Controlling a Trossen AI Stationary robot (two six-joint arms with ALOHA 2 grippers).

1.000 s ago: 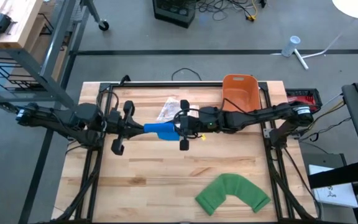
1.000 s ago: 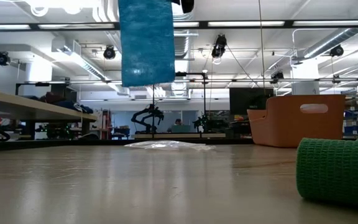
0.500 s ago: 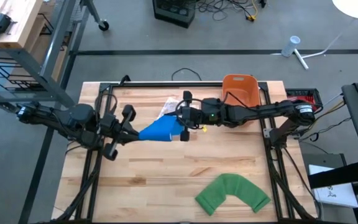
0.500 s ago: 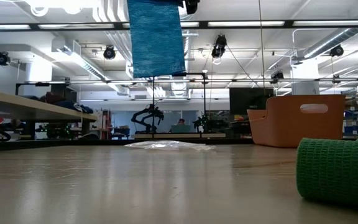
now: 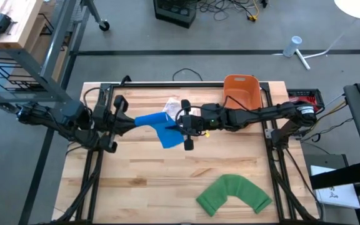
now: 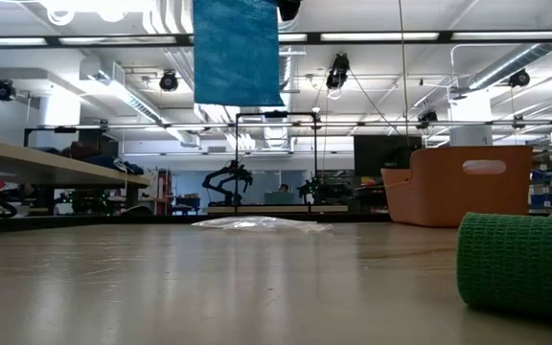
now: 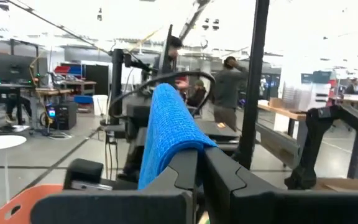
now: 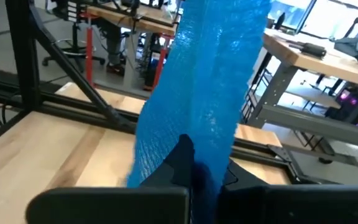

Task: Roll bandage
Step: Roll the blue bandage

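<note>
Since the last frame the left gripper (image 5: 122,120) pulls back away from the orange basket (image 5: 240,92) and the blue bandage (image 5: 161,127) twists, its free end dropping toward the near side under the right gripper (image 5: 186,130). Both grippers are clamped shut on the blue bandage, one at each end, holding it stretched in the air above the wooden table (image 5: 167,181) beside the orange basket; low view shows it hanging high, well clear of the surface. Green bandage (image 5: 234,194) lies curled on the table, well apart from the orange basket, and a clear plastic wrapper (image 5: 172,107) sits just beside the basket under the arms
</note>
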